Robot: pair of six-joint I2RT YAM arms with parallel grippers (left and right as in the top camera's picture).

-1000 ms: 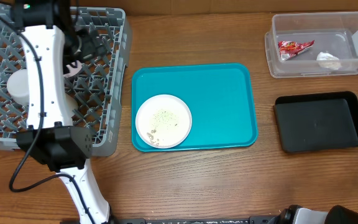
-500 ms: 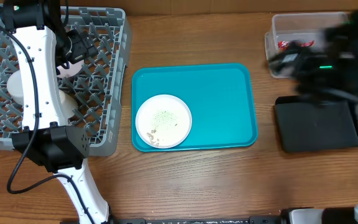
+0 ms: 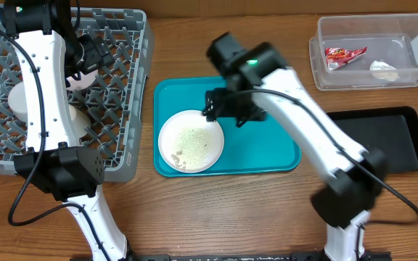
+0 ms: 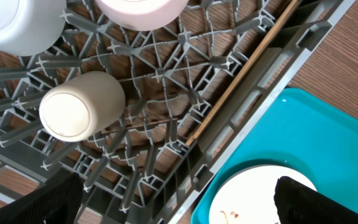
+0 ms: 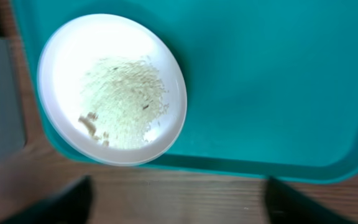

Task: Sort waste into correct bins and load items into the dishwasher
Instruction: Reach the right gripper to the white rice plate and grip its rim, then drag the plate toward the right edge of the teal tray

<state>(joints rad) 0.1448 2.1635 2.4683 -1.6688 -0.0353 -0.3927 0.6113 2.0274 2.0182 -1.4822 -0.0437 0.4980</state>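
From overhead I get bright, even light coming from above. The wooden table (image 3: 216, 217) looks evenly lit, and only soft, short shadows hug the edges of the teal tray (image 3: 267, 145) and the grey rack (image 3: 122, 156). That view is sharp except for my right arm, blurred by its motion.

My left wrist view is crisp on the rack's lattice and the cup (image 4: 79, 112). The left fingers (image 4: 316, 199) in the bottom corners are dark, fuzzy blobs, too close to focus.

The right wrist view is soft all over. The plate (image 5: 112, 87) has smeared edges and its white surface nearly washes out. The crumbs (image 5: 126, 102) blur together, and the right fingers (image 5: 48, 202) are vague dark shapes.
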